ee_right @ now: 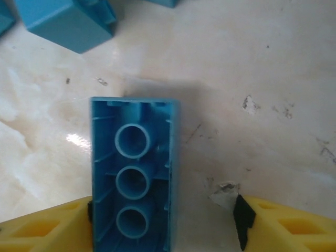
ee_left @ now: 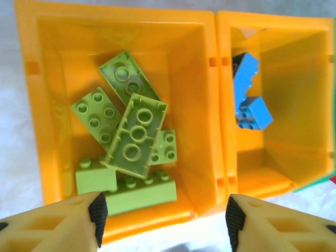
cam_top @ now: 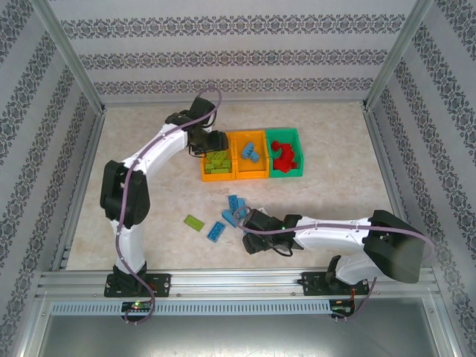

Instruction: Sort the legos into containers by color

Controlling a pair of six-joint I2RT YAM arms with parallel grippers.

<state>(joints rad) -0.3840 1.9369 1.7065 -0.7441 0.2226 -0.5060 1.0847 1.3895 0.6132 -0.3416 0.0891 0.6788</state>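
Three joined bins sit mid-table: the left orange bin (cam_top: 207,176) holds lime green legos (ee_left: 134,134), the middle orange bin (cam_top: 251,175) blue ones (ee_left: 251,100), and the green bin (cam_top: 285,174) red ones (cam_top: 282,154). My left gripper (ee_left: 164,223) hovers open over the left orange bin, holding nothing. My right gripper (ee_right: 165,226) is low over the table and open around an upside-down blue lego (ee_right: 134,178). That brick rests against the left finger; the right fingertip (ee_right: 242,226) stands apart from it.
Loose on the table in front of the bins are a lime green lego (cam_top: 195,222) and several blue ones. A blue brick (ee_right: 68,21) lies just beyond the one between my right fingers.
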